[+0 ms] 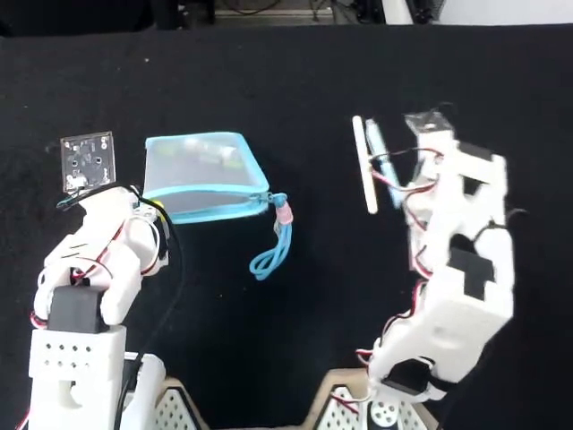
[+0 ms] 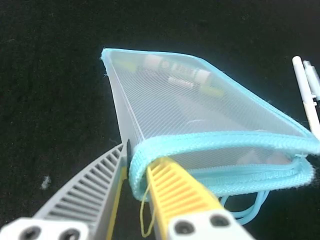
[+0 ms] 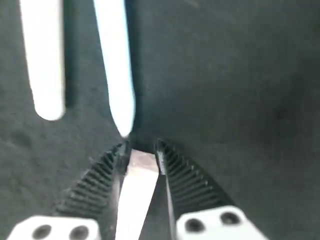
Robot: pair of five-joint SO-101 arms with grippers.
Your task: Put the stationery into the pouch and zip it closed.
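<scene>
I log: left gripper [image 2: 140,161] pinching pouch [image 2: 200,110] at its zip edge; right gripper [image 3: 141,148] clamped on pale flat piece [image 3: 133,190], beside white pen [image 1: 364,167] and blue pen [image 1: 380,154].

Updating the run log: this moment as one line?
left gripper: pinching pouch lip | right gripper: clamped on white strip, beside pens | pouch: open
</scene>
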